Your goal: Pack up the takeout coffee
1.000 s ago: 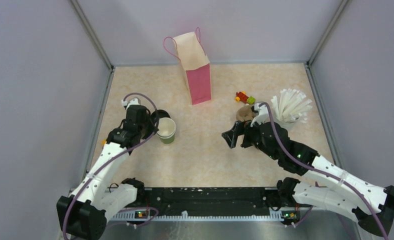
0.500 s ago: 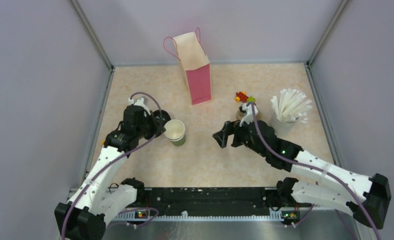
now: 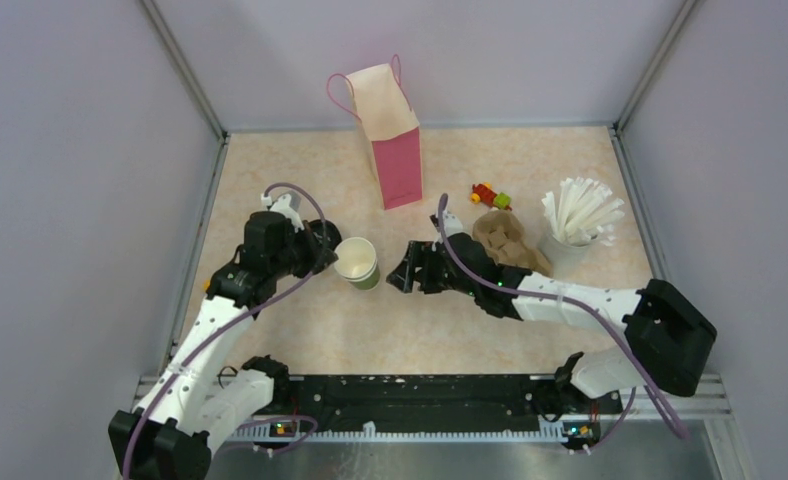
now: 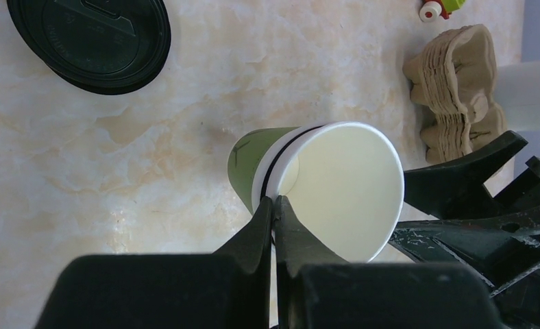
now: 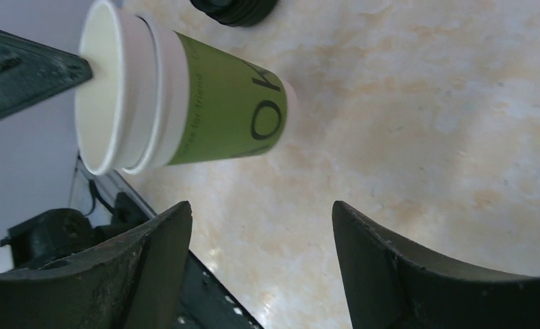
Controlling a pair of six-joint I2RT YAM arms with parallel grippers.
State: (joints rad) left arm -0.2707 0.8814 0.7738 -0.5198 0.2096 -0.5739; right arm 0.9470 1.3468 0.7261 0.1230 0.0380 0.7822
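Two nested paper cups (image 3: 358,262) with white rims, the outer green with black lettering and the inner black, are held tilted over the table; only a thin band of the black cup shows. My left gripper (image 3: 330,254) is shut on the cups' rim (image 4: 275,200), one finger inside and one outside. The cups' pale inside (image 4: 336,188) faces the left wrist camera. Black round lids (image 4: 89,41) lie stacked on the table behind the cups. My right gripper (image 3: 402,276) is open and empty just right of the cups; in the right wrist view the cups (image 5: 205,103) lie ahead of its open gripper (image 5: 260,205).
A brown pulp cup carrier (image 3: 505,240) sits right of centre, beside a pale cup of white straws (image 3: 575,220). A pink paper bag (image 3: 395,150) stands at the back. Small toy bricks (image 3: 490,195) lie behind the carrier.
My left gripper has carried the cups a little right and tilted them. My right arm has swung left from the carrier, uncovering it, and now sits beside the cups.
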